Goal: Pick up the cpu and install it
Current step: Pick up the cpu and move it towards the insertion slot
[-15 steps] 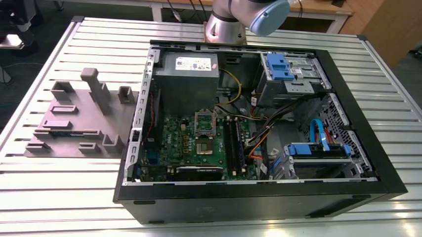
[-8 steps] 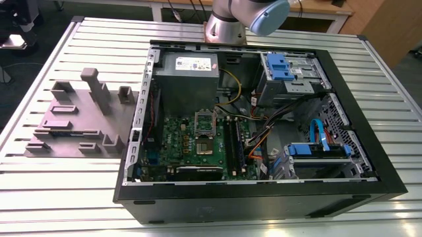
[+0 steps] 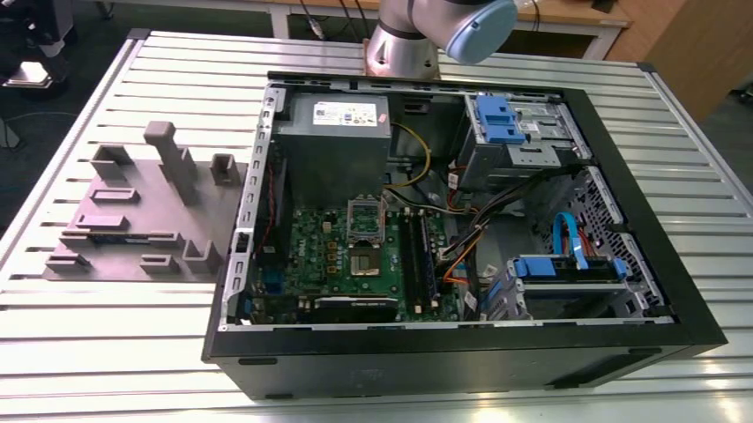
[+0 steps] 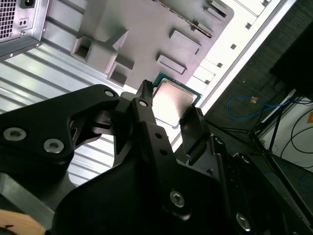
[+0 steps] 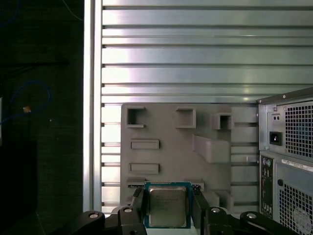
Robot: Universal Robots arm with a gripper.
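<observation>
The cpu [image 5: 167,208], a small square chip with a silvery top and a greenish rim, sits between the two black fingers of my gripper [image 5: 167,201]. The gripper is shut on two opposite edges of the chip. In the second wrist view the cpu [image 4: 173,102] shows held the same way in the gripper [image 4: 170,104], well above the grey holder block [image 4: 146,34] on the slatted table. In the exterior view the motherboard [image 3: 353,256] lies inside the open computer case, with its dark square socket [image 3: 366,262] near the middle.
The grey holder block [image 3: 136,211] with raised slots stands on the exterior view's left of the case [image 3: 471,352]. Inside the case are a power supply [image 3: 335,132], blue drive bays [image 3: 500,119] and loose cables [image 3: 471,238]. The arm's base [image 3: 406,48] rises behind the case.
</observation>
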